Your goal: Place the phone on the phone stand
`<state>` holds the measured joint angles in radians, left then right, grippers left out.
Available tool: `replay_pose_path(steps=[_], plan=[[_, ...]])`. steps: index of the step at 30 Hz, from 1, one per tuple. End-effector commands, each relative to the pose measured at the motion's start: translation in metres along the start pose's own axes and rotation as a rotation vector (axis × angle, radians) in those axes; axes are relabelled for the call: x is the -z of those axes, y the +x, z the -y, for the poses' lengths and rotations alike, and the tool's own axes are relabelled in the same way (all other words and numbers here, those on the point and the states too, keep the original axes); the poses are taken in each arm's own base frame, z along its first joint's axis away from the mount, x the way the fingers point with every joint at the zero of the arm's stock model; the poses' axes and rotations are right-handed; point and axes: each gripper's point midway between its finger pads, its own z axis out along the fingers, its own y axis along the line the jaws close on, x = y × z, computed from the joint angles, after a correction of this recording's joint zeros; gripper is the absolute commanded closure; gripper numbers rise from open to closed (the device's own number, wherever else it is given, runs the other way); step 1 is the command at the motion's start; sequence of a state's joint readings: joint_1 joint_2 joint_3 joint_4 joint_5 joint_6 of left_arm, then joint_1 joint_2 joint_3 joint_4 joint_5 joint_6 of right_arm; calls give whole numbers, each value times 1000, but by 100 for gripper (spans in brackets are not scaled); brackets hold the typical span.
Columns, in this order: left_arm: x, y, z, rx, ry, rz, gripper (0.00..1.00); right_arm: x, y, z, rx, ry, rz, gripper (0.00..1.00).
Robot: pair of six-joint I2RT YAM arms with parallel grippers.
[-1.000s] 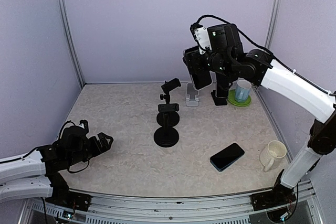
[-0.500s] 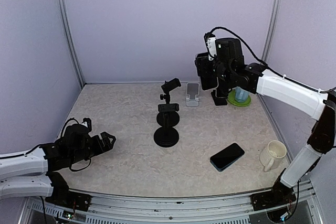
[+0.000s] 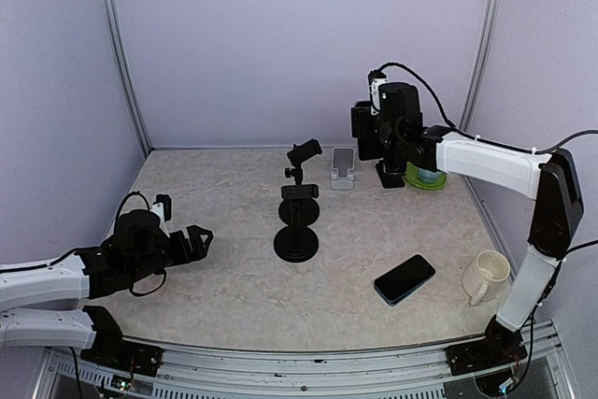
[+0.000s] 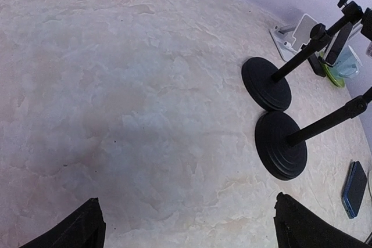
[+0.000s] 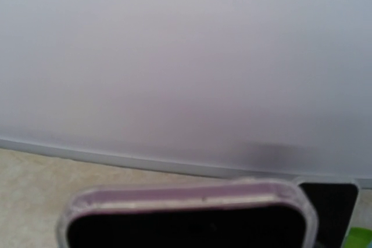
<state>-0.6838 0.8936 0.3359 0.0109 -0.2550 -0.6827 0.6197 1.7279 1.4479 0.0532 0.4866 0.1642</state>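
- My right claw (image 3: pixel 369 140) pinches the phone (image 5: pixel 186 225), raised just right of the phone stand (image 3: pixel 343 167).
- My left claw (image 3: pixel 192 242), spread wide, is well apart from the phone stand.

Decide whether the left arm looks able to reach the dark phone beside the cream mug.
Probably, at a stretch. The left gripper is open, and bare table lies between it and the dark phone; the black stand sits just behind that line.

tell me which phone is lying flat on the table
The dark phone near the cream mug; the cased phone is held off the table in the right gripper.
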Motion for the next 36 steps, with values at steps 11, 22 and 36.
replay_pose_path(steps=[11,22,36], plan=[[-3,-25,25,-185,134,171,1,-55,10,23,-105,87,127,62],[-1,-19,26,-188,193,195,1,-93,30,2,-128,50,143,62],[-5,-17,26,-191,193,182,1,-118,48,-19,-137,-18,117,62]])
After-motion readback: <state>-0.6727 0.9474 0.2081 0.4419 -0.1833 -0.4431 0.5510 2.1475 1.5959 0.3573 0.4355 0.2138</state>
